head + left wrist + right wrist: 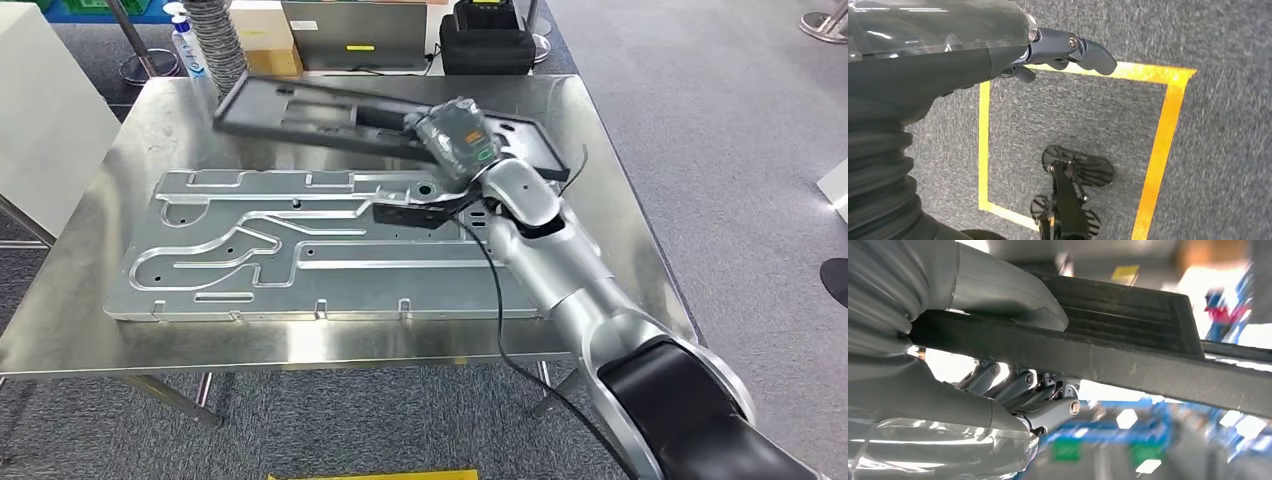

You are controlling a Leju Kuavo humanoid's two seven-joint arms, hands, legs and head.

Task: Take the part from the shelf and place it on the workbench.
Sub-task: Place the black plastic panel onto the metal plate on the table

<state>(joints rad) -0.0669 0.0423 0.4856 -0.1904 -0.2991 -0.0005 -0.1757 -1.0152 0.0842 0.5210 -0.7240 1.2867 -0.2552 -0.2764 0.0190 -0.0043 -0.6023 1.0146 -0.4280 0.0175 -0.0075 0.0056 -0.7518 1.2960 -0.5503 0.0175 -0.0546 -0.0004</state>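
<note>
Two flat pieces were over the steel bench (600,150): a large grooved aluminium plate (300,250) lying on it, and the black ribbed plastic part (300,105), held tilted above the far side. Right hand (455,140) gripped the part's edge, thumb underneath. Risk: a one-edge grip could let the long part pivot, slip, and strike the plate. Left hand (1068,50) hung over the carpet, holding nothing, fingers loosely extended.

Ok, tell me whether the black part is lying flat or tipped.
Tipped: the right hand holds the black part slanted above the table.
</note>
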